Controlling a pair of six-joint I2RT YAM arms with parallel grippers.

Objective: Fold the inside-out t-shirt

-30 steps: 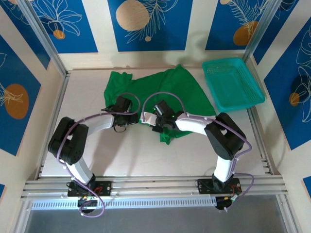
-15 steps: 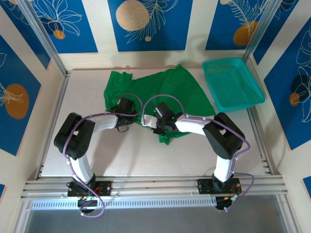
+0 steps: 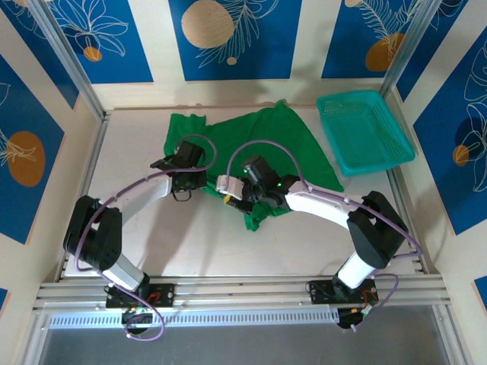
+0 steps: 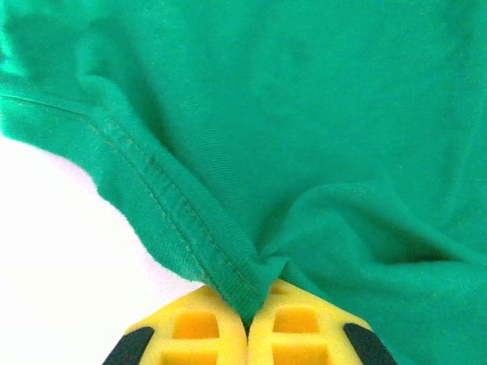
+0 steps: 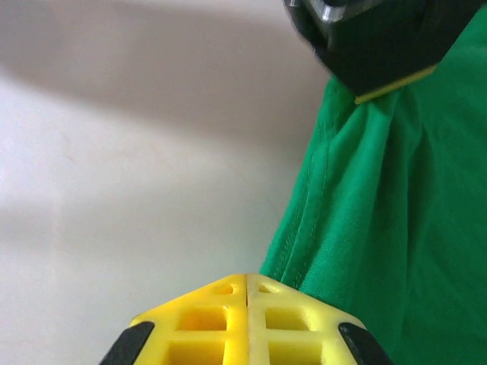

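Inside-out t-shirt [image 3: 266, 141] lies rumpled by the far edge of the desk [image 3: 190, 243]; my left hand [image 4: 247, 308] has just clamped its near hem, my right hand [image 5: 246, 280] has closed alongside, possibly gripping cloth, and lifting has begun.

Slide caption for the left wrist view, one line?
Left gripper shut on the stitched hem of the green t-shirt, fabric bunching at the pinch, over the white table.
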